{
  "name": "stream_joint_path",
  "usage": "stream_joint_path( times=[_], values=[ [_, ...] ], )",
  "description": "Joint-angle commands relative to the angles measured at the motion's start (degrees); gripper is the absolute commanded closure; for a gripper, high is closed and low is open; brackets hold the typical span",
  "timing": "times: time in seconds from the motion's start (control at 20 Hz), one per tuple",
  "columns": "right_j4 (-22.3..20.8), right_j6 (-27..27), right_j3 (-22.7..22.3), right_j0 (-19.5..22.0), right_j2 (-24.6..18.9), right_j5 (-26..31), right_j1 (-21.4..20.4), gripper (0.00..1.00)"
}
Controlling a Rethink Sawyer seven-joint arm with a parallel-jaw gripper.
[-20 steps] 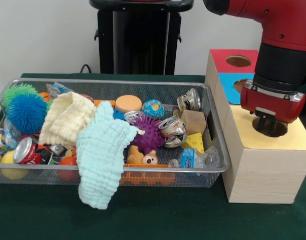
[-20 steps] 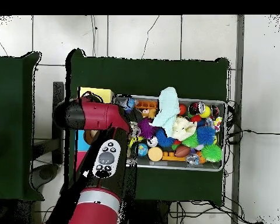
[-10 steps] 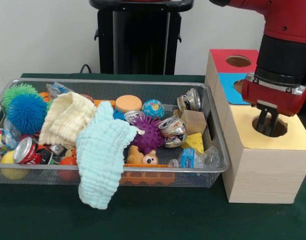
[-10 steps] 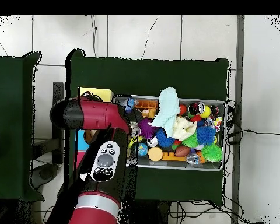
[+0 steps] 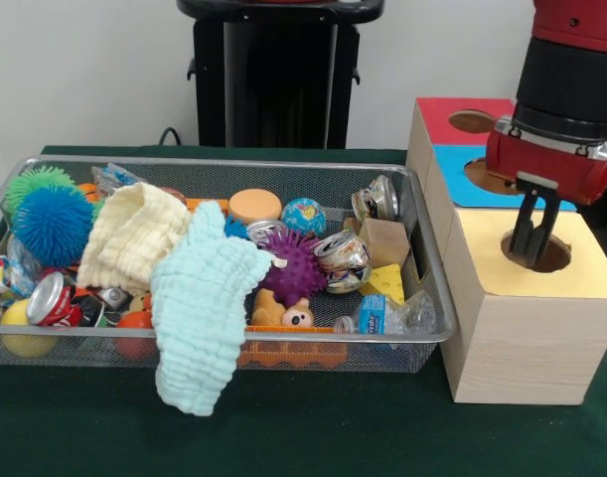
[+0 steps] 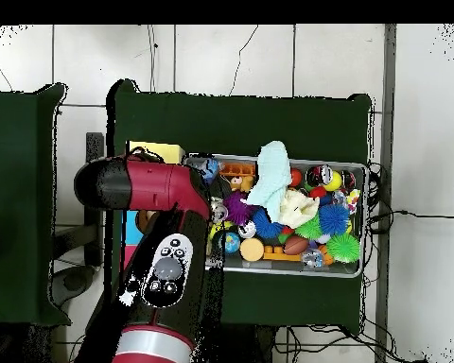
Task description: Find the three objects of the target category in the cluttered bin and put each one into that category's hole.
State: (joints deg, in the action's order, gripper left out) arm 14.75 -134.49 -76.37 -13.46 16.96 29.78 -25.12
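My gripper [image 5: 530, 248] hangs with its fingertips inside the round hole [image 5: 553, 260] in the yellow top of the wooden sorting box [image 5: 522, 328]. Its two dark fingers point down, closed together, with nothing between them. The wire bin [image 5: 422, 333] to the left holds a light blue cloth [image 5: 199, 298] draped over its front rim, a cream cloth [image 5: 129, 234], a purple spiky ball [image 5: 295, 268], crushed cans [image 5: 343, 258], a yellow cheese wedge [image 5: 385, 283] and a small cardboard box [image 5: 387, 238]. In the overhead view the red arm [image 6: 165, 274] hides the gripper.
Behind the yellow section the box has a blue section with a hole [image 5: 477, 171] and a red one with a hole [image 5: 472, 121]. Blue [image 5: 52, 224] and green [image 5: 35, 182] fuzzy balls fill the bin's left end. A black pedestal [image 5: 273, 79] stands behind the bin.
My gripper has risen a little; its fingertips are still down inside the yellow hole. Nothing in the bin has moved.
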Motion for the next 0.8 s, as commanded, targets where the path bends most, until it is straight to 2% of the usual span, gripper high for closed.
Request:
stream_joint_path(
  times=[0.05, 0.8],
  values=[
    [1.15, -9.65, -3.83, 0.60, -0.79, 6.40, -2.43, 1.00],
    [0.52, -8.67, -3.56, 0.98, -0.52, 7.50, -2.98, 1.00]
  ],
)
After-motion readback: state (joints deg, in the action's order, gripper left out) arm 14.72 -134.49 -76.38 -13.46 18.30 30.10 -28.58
